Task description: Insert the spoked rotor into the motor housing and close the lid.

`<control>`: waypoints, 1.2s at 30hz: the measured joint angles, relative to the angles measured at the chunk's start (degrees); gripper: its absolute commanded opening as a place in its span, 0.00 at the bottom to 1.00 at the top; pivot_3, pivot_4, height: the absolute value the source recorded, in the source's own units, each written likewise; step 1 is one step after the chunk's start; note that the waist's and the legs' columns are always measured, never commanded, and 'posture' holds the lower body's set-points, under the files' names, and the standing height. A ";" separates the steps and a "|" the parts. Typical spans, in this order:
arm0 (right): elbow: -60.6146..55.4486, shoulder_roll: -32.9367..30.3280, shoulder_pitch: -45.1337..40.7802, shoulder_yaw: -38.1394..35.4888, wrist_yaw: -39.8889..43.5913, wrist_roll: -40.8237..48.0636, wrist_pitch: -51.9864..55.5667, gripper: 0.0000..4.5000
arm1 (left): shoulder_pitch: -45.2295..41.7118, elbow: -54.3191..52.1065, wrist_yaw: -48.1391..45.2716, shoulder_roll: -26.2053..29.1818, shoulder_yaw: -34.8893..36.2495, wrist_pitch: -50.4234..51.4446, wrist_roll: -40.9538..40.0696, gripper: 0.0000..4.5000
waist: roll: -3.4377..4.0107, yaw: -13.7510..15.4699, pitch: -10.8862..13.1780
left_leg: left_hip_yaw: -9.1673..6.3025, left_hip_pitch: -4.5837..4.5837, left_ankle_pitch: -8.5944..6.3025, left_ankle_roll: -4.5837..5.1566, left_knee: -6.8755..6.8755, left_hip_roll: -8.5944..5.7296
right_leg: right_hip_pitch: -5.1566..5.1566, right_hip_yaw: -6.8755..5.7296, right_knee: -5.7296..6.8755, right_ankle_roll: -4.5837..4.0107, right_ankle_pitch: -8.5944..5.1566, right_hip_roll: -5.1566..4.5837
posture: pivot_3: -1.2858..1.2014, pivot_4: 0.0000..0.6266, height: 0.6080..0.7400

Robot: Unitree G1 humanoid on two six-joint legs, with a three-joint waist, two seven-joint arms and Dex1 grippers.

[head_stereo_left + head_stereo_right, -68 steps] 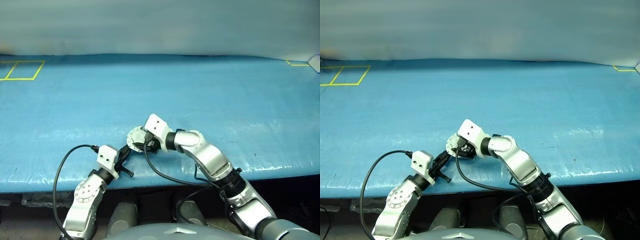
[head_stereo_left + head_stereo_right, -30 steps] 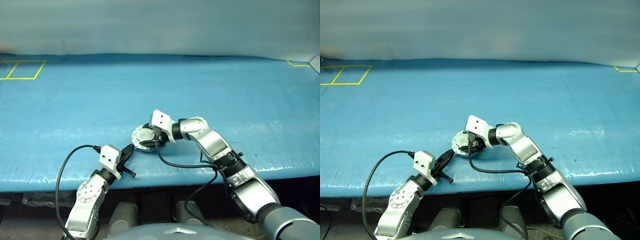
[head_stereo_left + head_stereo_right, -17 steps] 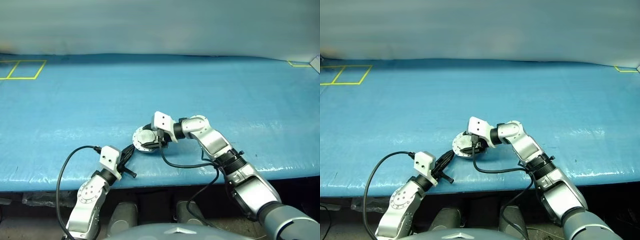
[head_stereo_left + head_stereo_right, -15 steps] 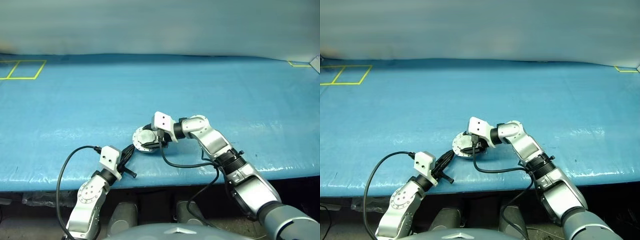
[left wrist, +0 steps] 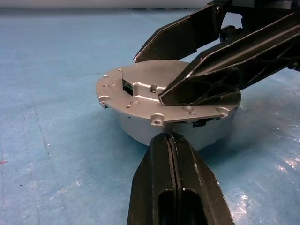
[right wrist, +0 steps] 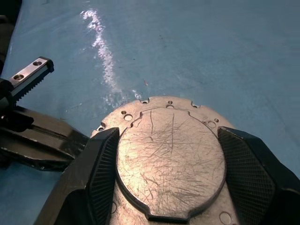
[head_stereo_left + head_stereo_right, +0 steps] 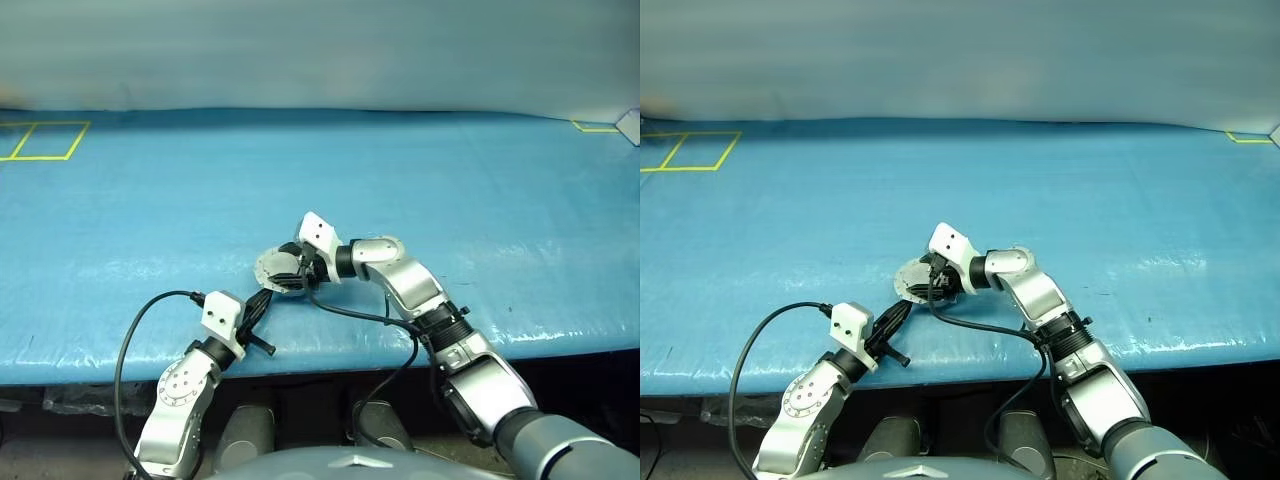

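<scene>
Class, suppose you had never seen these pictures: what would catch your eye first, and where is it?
The right pincer straddles the scratched silvery lid sitting on the grey motor housing, near the front edge of the blue table. The left pincer, shut, points at the housing's side.

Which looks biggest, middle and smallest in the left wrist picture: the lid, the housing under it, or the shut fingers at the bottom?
1. The lid looks widest.
2. The motor housing shows less, as a grey band under the lid.
The left gripper's shut fingers are much nearer the camera, so their rank is unsure.
</scene>
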 measured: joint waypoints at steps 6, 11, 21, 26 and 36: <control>3.89 3.57 -0.89 -3.55 -8.45 -0.44 -0.02 0.67 | 0.00 0.00 0.04 -0.09 -0.04 0.01 0.00 0.00 | 0.00 0.01 0.00 | 0.02 0.00 0.01 -0.02 0.00 -0.01 | 0.00 0.00 0.01 -0.03 0.03 0.02 | 0.52 0.24 1.00; 5.05 3.58 -1.95 -4.17 -12.37 -1.85 -0.02 0.67 | 0.01 0.00 0.05 -0.14 -0.04 0.01 0.00 0.00 | 0.00 0.06 0.00 | 0.02 0.00 0.01 -0.02 -0.01 -0.01 | 0.00 0.00 0.00 -0.03 0.03 0.00 | 0.52 0.24 1.00; 2.99 0.95 -1.48 -3.65 -11.63 -2.86 0.83 0.67 | -0.12 0.00 0.02 -0.30 -0.08 0.01 -0.02 0.00 | 0.01 0.00 0.00 | 0.03 0.00 0.02 -0.01 -0.02 -0.01 | 0.01 -0.01 -0.01 -0.04 0.02 0.02 | 0.52 0.24 1.00; 2.83 0.78 -1.44 -3.39 -11.54 -2.92 0.83 0.67 | -0.23 0.00 0.02 -0.55 -0.12 0.01 -0.01 0.00 | 0.01 -0.06 0.00 | 0.03 0.00 0.01 -0.01 -0.02 -0.01 | 0.01 -0.01 -0.01 -0.03 0.03 0.03 | 0.52 0.24 1.00; 0.39 4.82 -0.61 -6.06 -15.84 -1.39 7.41 0.67 | -0.20 0.00 0.03 -0.66 -0.15 0.06 0.01 0.00 | 0.02 -0.29 -0.01 | 0.02 0.07 0.01 -0.01 -0.03 0.00 | 0.06 0.00 0.00 -0.05 0.01 0.03 | 0.52 0.24 1.00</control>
